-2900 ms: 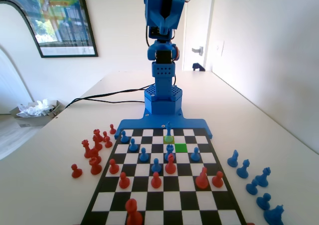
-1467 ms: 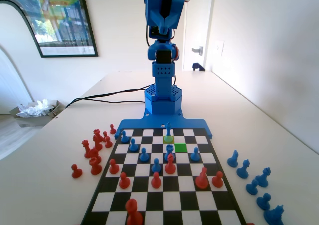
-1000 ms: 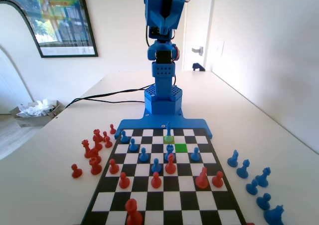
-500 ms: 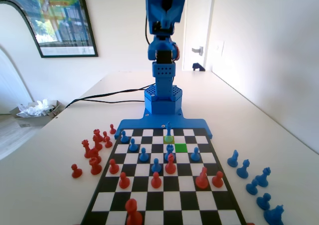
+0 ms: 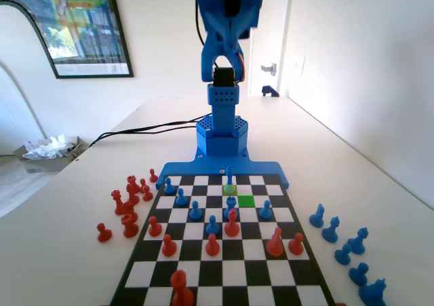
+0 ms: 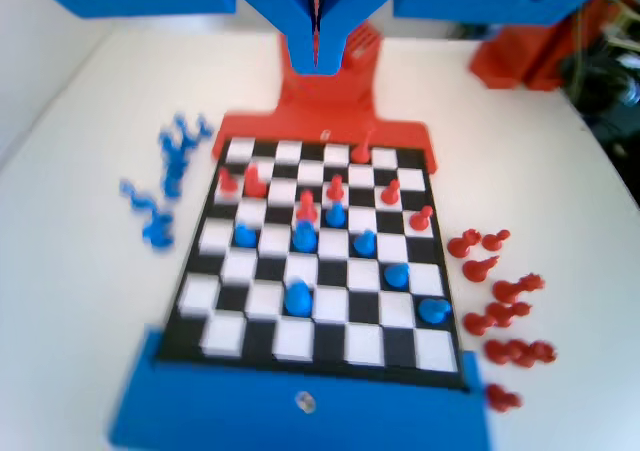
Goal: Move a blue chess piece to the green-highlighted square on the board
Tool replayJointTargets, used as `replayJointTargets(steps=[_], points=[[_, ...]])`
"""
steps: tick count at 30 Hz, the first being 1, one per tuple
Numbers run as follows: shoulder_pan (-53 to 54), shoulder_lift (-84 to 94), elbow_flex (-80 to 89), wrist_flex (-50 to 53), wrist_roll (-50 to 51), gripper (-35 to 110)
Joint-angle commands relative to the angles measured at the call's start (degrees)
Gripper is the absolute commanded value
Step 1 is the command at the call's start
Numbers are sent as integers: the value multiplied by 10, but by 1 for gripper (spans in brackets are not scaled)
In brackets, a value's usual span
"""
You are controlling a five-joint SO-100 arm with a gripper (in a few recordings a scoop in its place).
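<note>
One arm: the blue arm's upper links have tipped forward toward the board compared with half a second ago, after standing motionless through the earlier fixed-view pictures; I read this as the start of the reach.
Gripper (image 6: 316,56): hangs from 12 o'clock of the wrist view, high above the board, its jaws pressed together with only a thin seam between them, nothing held.
The blue chess piece (image 5: 230,178): tall and slim with a pointed top, upright on the dull yellow-olive square (image 5: 230,190) in the board's far rows, near the arm's base; it has not moved across the fixed-view pictures. In the blurred wrist view it is probably the blue piece at (image 6: 298,297).
The green-highlighted square (image 5: 246,201): bare, one row nearer the fixed camera and one column over, at about 4 o'clock of the piece in the fixed view.
The board (image 5: 247,267): blue pawns (image 5: 196,211) and red pieces (image 5: 232,224) crowd its middle; one crowned blue piece stands just at 8 o'clock of the green square.
Meaning for the task: nothing is grasped yet. The jaws must part, come down over the pointed top, and carry the piece one short diagonal step.
Risk: the neighbouring crowned piece is close to the drop point.
</note>
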Motion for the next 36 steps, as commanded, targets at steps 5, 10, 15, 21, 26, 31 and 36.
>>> replayJointTargets(steps=[5,10,15,21,26,31,36], points=[[0,-21,54,-17,-168,1],[23,-35,91,-26,-279,1],[30,-60,99,-36,-307,1],[26,-107,78,-12,-302,6],[5,-143,83,-32,-272,11],[-4,-179,94,-37,-256,14],[-15,-191,119,-62,-229,14]])
